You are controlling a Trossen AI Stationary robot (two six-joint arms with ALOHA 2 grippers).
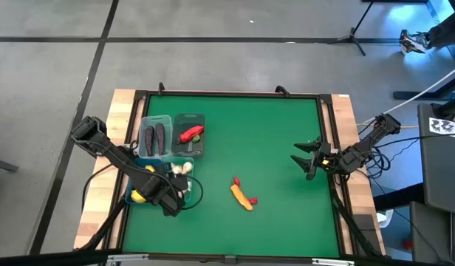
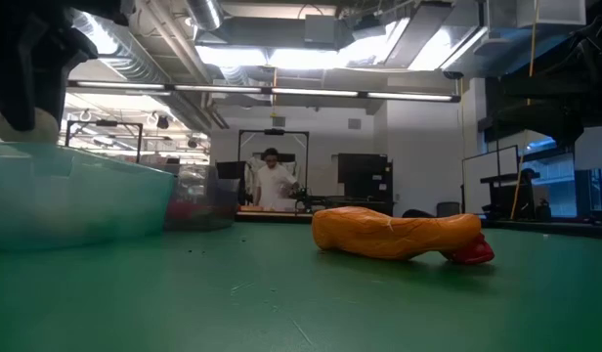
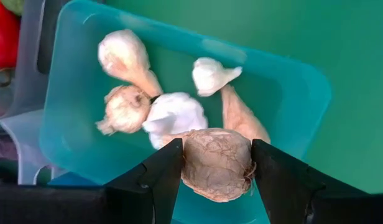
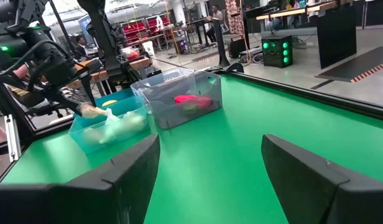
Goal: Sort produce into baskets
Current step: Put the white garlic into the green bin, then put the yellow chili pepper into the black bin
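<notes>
The left gripper hung over the blue-teal basket at the near left of the green table. Its two dark fingers were clamped on a garlic bulb, one finger on each side, with the bulb held just above the basket's interior. Five more garlic pieces lay loose on the basket floor below the held bulb, bunched together and partly touching.

In the high view, four baskets stood grouped at the left of the table. The far-left basket contained two dark eggplants. The clear basket beside it held a red pepper. A yellow lemon showed at the nearest basket, partly hidden by the left arm.

An orange pepper and a small red pepper lay on the open table near the centre, touching or nearly touching.

The right gripper waited at the right of the table, its fingers spread apart and holding nothing.
</notes>
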